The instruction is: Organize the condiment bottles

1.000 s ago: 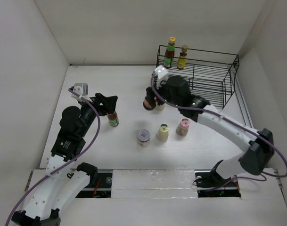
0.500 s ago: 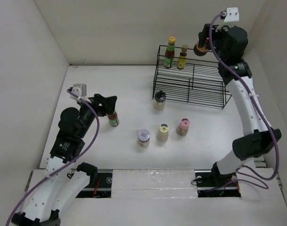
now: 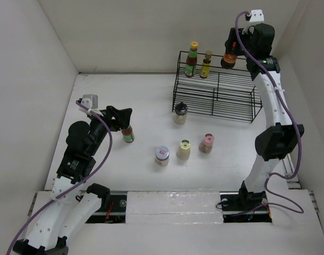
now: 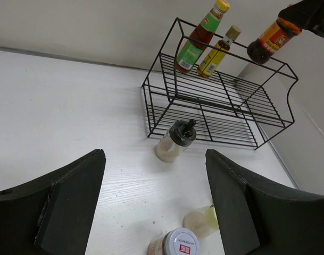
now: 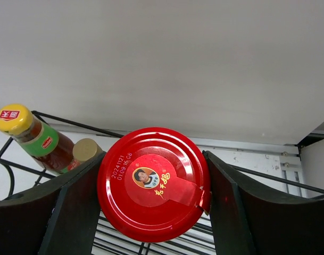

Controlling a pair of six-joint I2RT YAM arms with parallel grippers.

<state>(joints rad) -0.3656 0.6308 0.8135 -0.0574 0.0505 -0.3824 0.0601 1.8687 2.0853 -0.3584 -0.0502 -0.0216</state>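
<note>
Hoisting a red-lidded jar [image 3: 228, 60] over the top shelf of the black wire rack [image 3: 215, 94], the right gripper [image 3: 230, 55] is clamped on it in the overhead view; the jar is not yet set down. Two sauce bottles [image 3: 192, 59] already stand on that shelf, toward the rack's left end. Five containers wait on the worktop [image 3: 124, 90]. A grey-capped shaker [image 3: 180, 113] is just in front of the rack. A pink-capped shaker [image 3: 206, 143], a cream shaker [image 3: 183, 150] and a silver-lidded jar [image 3: 162, 155] are farther forward. A small bottle [image 3: 128, 134] is well to the rack's left, just beside the left gripper [image 3: 125, 119].

From the left wrist, that gripper's jaws stand wide apart with nothing between them, facing the rack.

From the right wrist, the jar's lid fills the gap between the fingers [image 5: 241, 212], above the shelf and beside the two bottles.

By this showing, the sorting looks less than half done.
</note>
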